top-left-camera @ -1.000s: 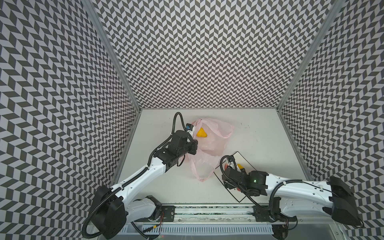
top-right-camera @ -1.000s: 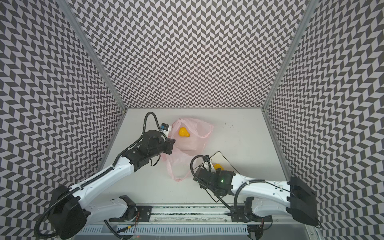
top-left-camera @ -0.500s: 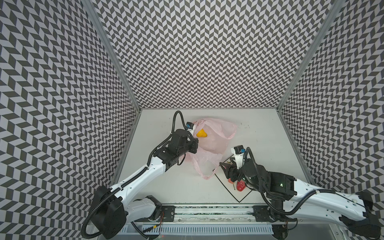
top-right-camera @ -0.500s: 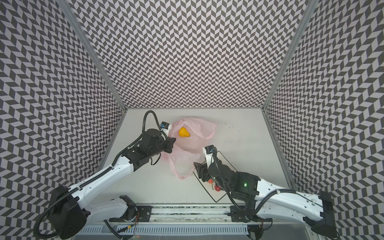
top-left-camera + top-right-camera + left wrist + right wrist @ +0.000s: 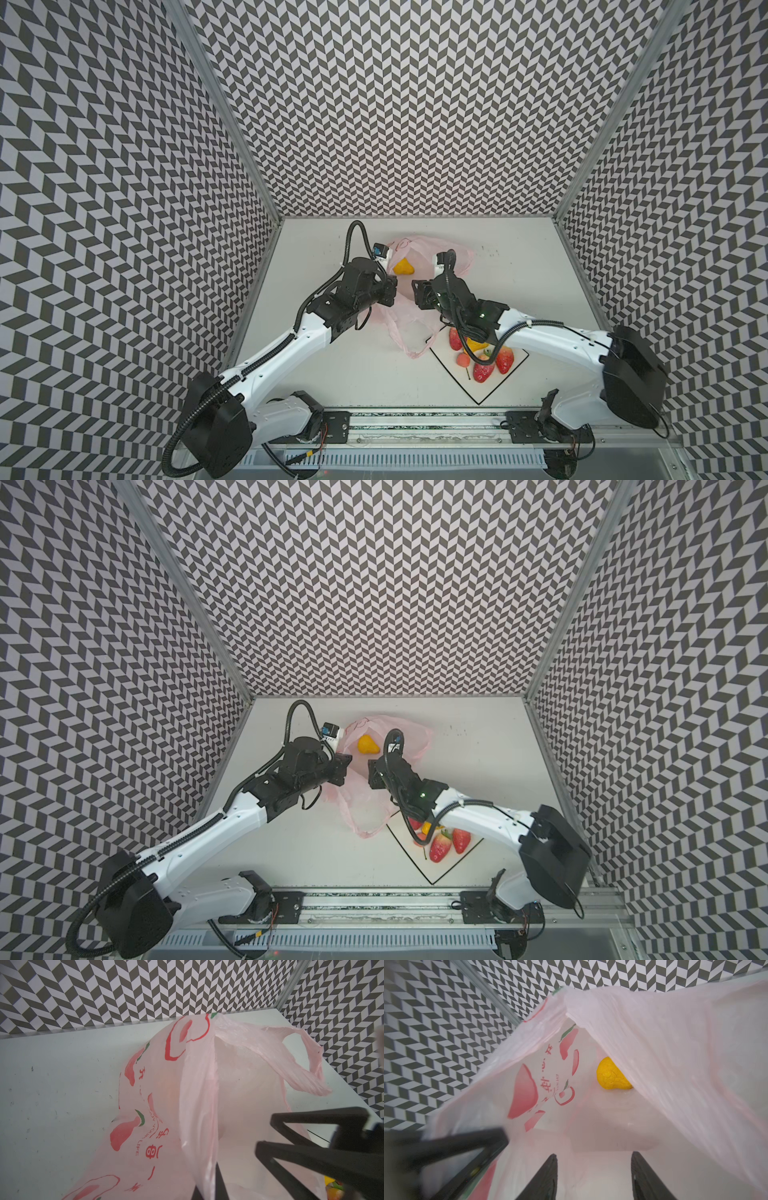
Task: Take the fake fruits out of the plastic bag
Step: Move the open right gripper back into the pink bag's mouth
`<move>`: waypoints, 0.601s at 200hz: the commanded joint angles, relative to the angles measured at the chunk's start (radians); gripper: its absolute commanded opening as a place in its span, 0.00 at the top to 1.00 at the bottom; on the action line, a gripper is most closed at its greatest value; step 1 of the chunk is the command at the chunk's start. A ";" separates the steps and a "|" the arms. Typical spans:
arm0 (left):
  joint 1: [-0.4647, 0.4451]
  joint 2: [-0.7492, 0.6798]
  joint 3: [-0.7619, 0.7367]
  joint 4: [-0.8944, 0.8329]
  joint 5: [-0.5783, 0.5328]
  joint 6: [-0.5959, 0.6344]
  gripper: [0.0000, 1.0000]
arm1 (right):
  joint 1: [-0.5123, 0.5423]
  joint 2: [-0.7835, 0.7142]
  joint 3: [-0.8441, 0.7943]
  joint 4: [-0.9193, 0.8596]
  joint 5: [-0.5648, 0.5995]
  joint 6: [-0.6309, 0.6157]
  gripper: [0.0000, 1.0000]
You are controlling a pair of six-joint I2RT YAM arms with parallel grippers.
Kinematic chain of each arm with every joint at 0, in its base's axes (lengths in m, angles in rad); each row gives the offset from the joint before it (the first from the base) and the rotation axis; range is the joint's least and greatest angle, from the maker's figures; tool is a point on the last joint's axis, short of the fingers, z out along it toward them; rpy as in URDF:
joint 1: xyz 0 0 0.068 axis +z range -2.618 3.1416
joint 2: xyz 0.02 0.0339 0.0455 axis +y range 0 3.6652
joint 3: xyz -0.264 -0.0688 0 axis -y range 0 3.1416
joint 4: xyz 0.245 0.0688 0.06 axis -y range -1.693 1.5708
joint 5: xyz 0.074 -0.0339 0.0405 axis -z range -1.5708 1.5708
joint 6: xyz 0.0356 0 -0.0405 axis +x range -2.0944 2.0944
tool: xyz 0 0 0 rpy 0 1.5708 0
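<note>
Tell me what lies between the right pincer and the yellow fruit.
Right wrist view: only the bag's bare inner plastic lies between the right pincer and the yellow fruit.

Yellow fruit [image 5: 368, 745] inside pink bag [image 5: 415, 742], strawberries [image 5: 440, 846] on white board [image 5: 434, 870]

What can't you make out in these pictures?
- Yellow fruit on the board: partly behind the right arm, both top views.
- Left gripper pinch on the bag: cut off by left wrist view's edge.
- Bag's inside: partly under a fold, right wrist view.
</note>
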 commanded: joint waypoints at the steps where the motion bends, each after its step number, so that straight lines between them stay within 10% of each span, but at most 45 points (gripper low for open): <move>1: -0.007 -0.010 0.029 -0.009 0.005 0.008 1.00 | -0.037 0.107 0.078 0.137 -0.049 0.028 0.44; 120: -0.058 0.052 0.168 -0.071 0.032 0.051 1.00 | -0.157 0.542 0.350 0.297 -0.117 0.113 0.14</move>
